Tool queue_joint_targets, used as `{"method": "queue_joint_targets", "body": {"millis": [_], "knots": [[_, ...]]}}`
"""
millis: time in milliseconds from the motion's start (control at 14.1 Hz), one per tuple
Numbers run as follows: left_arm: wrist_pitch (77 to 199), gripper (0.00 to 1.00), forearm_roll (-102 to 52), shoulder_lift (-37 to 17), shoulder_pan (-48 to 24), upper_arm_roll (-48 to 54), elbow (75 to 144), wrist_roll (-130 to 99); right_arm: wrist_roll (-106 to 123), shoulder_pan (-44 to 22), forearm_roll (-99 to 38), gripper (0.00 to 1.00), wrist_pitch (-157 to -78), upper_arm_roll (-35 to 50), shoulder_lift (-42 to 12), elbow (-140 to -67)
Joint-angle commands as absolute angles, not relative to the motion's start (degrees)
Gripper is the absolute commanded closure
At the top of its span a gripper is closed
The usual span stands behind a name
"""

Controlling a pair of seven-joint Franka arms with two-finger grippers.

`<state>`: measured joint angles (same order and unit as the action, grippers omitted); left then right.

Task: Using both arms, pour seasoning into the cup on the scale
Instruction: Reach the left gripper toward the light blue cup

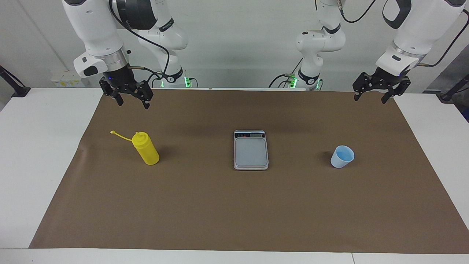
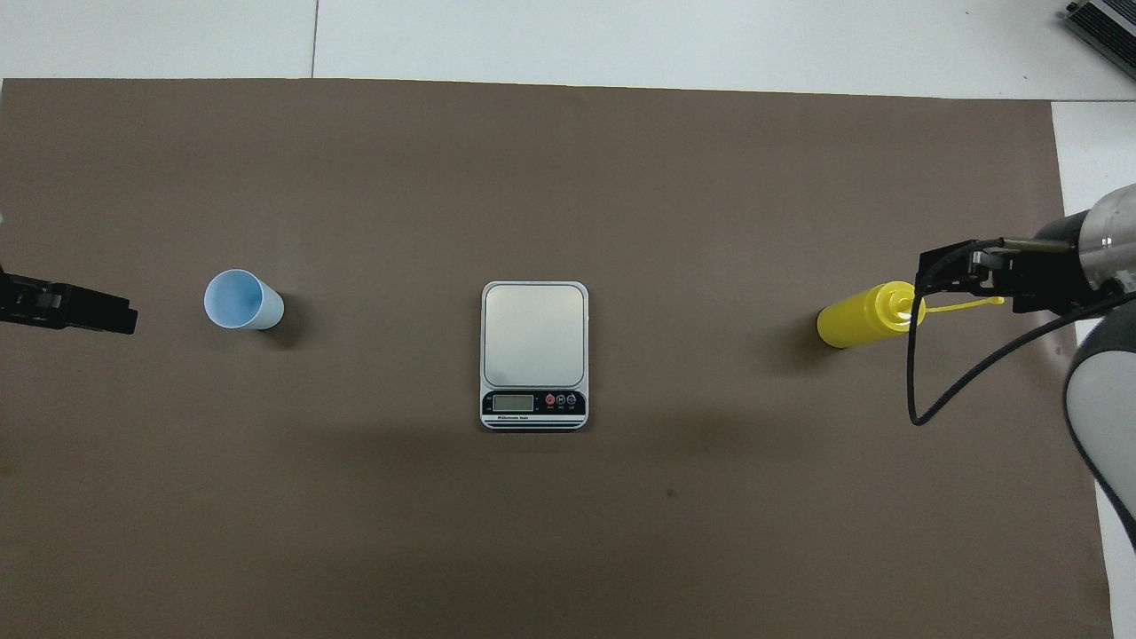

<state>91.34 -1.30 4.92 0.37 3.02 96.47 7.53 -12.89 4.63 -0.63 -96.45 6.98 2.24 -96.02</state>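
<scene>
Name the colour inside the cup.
Bright blue inside the cup, paler outside; clearest in the overhead view.

Both arms w/ elbows bent, forearms angled down, wrists pointing hands at the desk. Right hand [image 1: 131,99] hangs in the air, fingers spread apart, nothing btwn them. Left hand [image 1: 370,96] likewise raised, fingers apart and empty. Black cables loop along each forearm above the hand. Hands well apart.

Bare scale [image 2: 534,333] between cup [image 2: 241,300], bottle [image 2: 865,315]

White jointed arms [image 1: 99,33], black cables, silver wrist rings, black pincers.
</scene>
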Motion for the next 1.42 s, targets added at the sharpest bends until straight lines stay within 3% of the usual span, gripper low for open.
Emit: {"method": "queue_joint_targets", "body": {"millis": [0,1351], "knots": [[91.8,0.0,-0.8,4.8,0.4,3.1,96.2,8.3,-13.8,5.0,-0.4,0.0,-96.8,7.4,2.5,-96.4],[96.2,0.0,-2.3,4.7,0.2,3.5,97.3,2.1,-13.5,5.0,-0.8,0.0,-97.9,7.5,2.6,-97.1]]}}
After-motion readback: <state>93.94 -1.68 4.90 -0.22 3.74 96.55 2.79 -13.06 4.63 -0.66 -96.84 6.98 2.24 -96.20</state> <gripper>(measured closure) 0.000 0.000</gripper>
